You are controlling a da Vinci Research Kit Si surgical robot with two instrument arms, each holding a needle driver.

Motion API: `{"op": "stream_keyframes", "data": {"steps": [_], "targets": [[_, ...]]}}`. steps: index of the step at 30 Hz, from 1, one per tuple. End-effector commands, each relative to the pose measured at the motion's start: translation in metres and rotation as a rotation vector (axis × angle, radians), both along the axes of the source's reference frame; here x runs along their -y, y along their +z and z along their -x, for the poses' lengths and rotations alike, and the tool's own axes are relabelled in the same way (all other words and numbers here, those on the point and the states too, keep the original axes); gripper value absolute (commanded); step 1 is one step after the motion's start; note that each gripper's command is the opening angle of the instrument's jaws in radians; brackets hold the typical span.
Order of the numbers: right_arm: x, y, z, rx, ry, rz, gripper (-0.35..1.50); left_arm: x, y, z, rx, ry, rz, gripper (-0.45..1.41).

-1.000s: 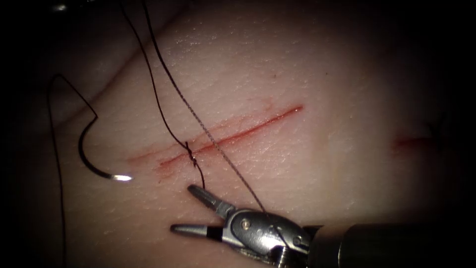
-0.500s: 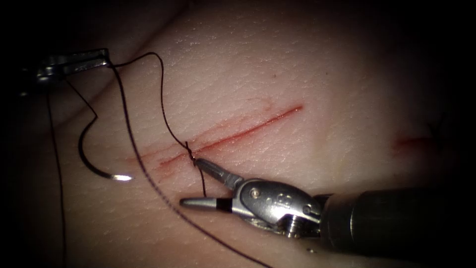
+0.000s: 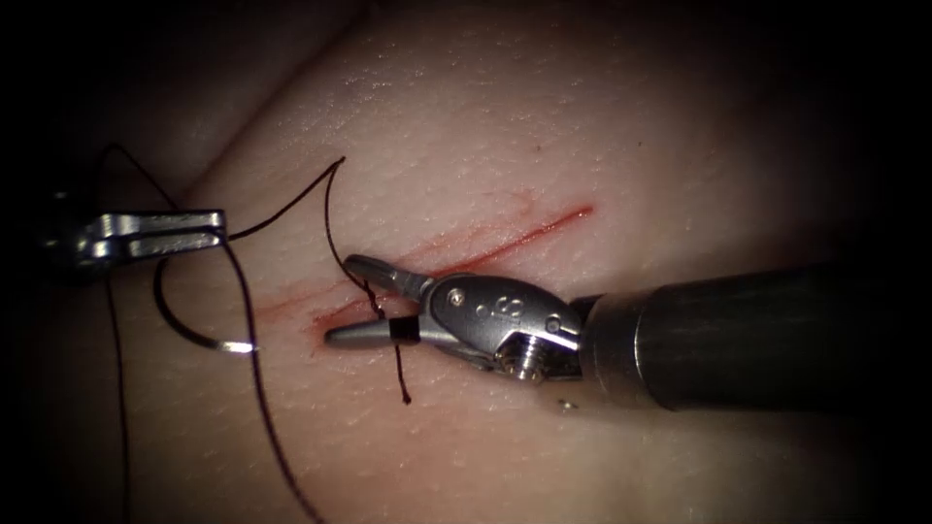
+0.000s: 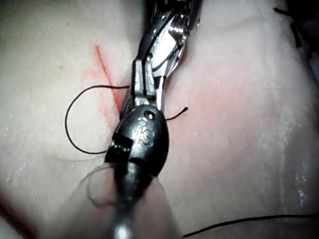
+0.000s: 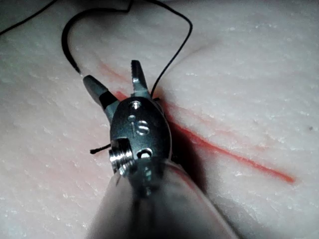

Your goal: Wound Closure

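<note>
The right claw [image 3: 357, 299] has moved up onto the cut [image 3: 524, 236], jaws wide astride the knot [image 3: 377, 309]. The left claw [image 3: 216, 233] has descended, clamping thread [image 3: 282, 206]. The needle [image 3: 180, 315] lies free on the tissue [image 3: 485, 116], left.

Endoscope looked down from above and in front; both wrist cameras sat close behind their own tools, sharing the cut [image 3: 505, 243].
</note>
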State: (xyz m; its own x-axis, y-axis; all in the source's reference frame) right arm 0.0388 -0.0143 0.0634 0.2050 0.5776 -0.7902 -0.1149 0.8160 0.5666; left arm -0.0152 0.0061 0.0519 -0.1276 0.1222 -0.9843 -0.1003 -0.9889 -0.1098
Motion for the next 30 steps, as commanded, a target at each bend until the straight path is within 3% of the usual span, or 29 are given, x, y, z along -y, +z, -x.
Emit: {"op": "stream_keyframes", "data": {"steps": [1,8,12,19,30], "targets": [[-0.0001,0.0013,-0.0012,-0.009,-0.001,0.012,0.02,0.0008,0.0005,0.0008,0.005,-0.002,-0.011,-0.45],[-0.0009,0.0041,-0.0015,-0.017,0.019,0.006,-0.28,0.0025,-0.0003,0.002,0.024,0.003,-0.03,-0.45],[-0.001,0.0049,-0.0018,-0.044,0.053,-0.001,-0.35,0.0034,-0.0007,0.0027,0.029,0.001,-0.049,-0.45],[-0.0032,0.005,-0.0023,-0.156,0.13,-0.02,-0.35,0.0049,-0.0001,0.004,0.05,-0.002,-0.119,-0.45],[-0.0054,0.0036,-0.0022,-0.385,0.165,-0.094,-0.35,0.0036,0.0038,0.0029,0.048,-0.024,-0.221,-0.45]]}}
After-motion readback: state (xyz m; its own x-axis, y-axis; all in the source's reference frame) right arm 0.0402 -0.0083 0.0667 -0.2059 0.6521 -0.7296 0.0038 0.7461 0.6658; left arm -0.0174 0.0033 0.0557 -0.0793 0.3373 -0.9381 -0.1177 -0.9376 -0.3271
